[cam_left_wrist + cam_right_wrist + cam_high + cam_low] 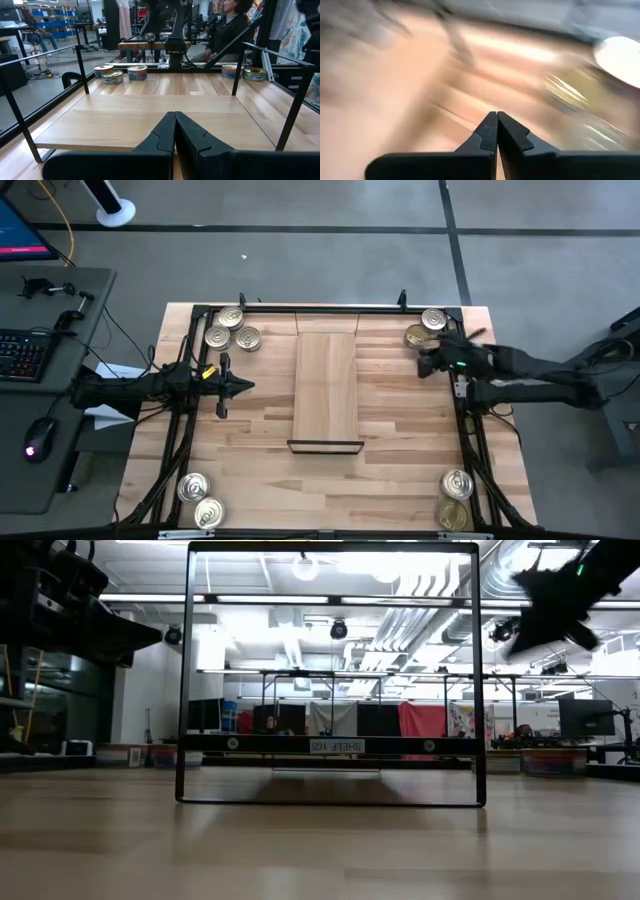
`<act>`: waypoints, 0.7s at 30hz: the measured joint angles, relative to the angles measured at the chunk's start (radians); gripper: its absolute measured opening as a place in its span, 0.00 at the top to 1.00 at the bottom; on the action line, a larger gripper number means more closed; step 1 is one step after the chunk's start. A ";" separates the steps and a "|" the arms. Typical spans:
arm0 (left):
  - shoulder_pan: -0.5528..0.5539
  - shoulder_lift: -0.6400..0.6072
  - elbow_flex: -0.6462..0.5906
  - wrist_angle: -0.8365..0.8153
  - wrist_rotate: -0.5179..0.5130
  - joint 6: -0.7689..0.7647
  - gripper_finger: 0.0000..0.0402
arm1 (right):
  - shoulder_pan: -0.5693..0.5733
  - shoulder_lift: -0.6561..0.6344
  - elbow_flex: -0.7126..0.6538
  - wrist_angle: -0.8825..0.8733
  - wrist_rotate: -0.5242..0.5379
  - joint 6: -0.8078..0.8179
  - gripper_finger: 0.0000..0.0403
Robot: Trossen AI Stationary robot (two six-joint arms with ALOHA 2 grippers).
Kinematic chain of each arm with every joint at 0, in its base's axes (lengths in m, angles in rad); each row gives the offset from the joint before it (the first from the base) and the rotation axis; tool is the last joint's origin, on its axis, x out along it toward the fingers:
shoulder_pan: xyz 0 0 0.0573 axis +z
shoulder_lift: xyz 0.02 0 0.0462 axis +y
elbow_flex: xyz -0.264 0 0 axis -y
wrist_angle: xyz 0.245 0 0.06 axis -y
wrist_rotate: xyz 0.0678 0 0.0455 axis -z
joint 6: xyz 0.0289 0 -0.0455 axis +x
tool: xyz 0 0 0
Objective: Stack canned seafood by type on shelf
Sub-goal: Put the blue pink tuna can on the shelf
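Right gripper [424, 366] closed, empty, just beside two tins [426, 327] at desk's [400, 420] far corner. Left gripper [246, 387] closed, empty, shelf [326, 385] just ahead.

Robotics lab or workshop, exposed ceiling ducts [420, 610], blue storage bins [47, 22], keyboard [22, 355] beside the rig

Black shelf frame [331, 802] stands on wooden tabletop [320, 850]

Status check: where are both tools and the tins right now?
Left tool shut, left of bare light-wood shelf. Right tool shut, empty, beside far-right round metal tins. Nothing blocking.
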 joint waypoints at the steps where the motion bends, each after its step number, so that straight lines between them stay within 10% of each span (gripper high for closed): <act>1: 0.000 0.000 0.000 0.000 0.000 0.000 1.00 | -0.027 0.046 0.006 -0.061 -0.001 0.014 1.00; 21: 0.000 0.000 -0.001 0.023 -0.001 0.000 1.00 | -0.369 0.438 -0.102 0.064 -0.041 0.311 1.00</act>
